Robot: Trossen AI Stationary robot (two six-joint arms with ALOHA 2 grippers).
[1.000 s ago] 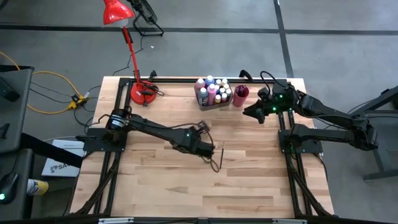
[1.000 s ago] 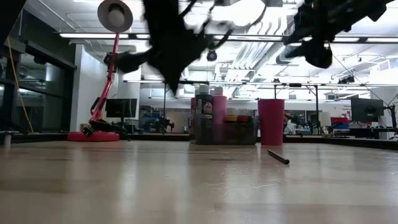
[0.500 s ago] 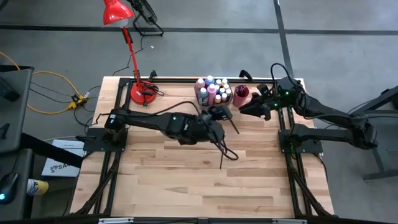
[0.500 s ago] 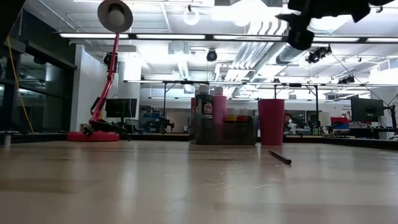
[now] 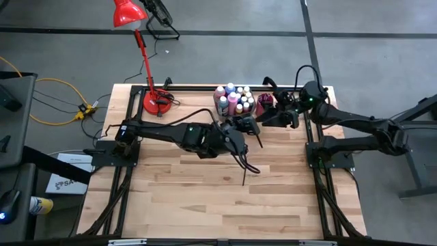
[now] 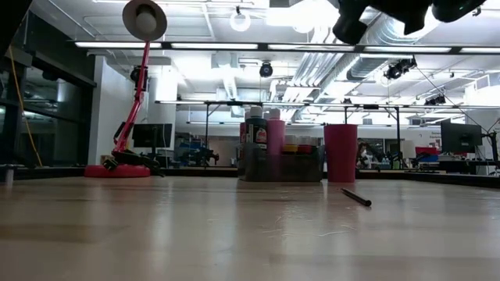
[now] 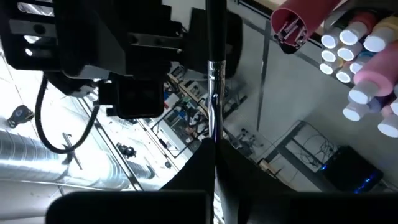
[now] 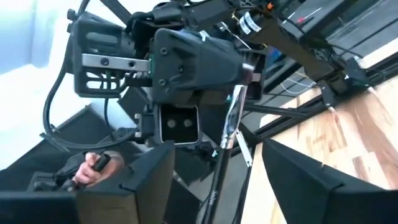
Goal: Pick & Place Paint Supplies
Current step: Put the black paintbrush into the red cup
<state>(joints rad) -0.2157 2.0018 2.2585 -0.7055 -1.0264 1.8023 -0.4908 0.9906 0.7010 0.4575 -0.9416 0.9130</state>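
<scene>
Since the earlier frames the left arm has swung up from the middle of the table toward the far edge, and the right arm has drawn in toward it, its fingers parting as it came. Nearest the front of the table, one loose paintbrush (image 5: 244,175) lies flat on the wood, its long axis running roughly front to back, well apart from both grippers; the low view shows it resting on the table with nothing above it. Farther back, the left gripper (image 5: 250,128) is raised above the table with its fingers pressed together on a held paintbrush (image 7: 214,93). Its own wrist view shows the handle rising straight out from between them, metal ferrule partway along, pointing toward the other arm. Just beside it, the right gripper (image 5: 278,117) faces it with fingers (image 8: 292,180) spread apart and nothing between them; in the right wrist view that brush stands in the gap, touching neither side. So the coming move looks like a handover: the brush's free end lies toward the right gripper, which is the nearer to the red cup (image 5: 265,104). Beyond, at the far edge, the paint bottles (image 5: 234,100) stand packed in the grey bin (image 6: 281,165), the cup just beside them.
</scene>
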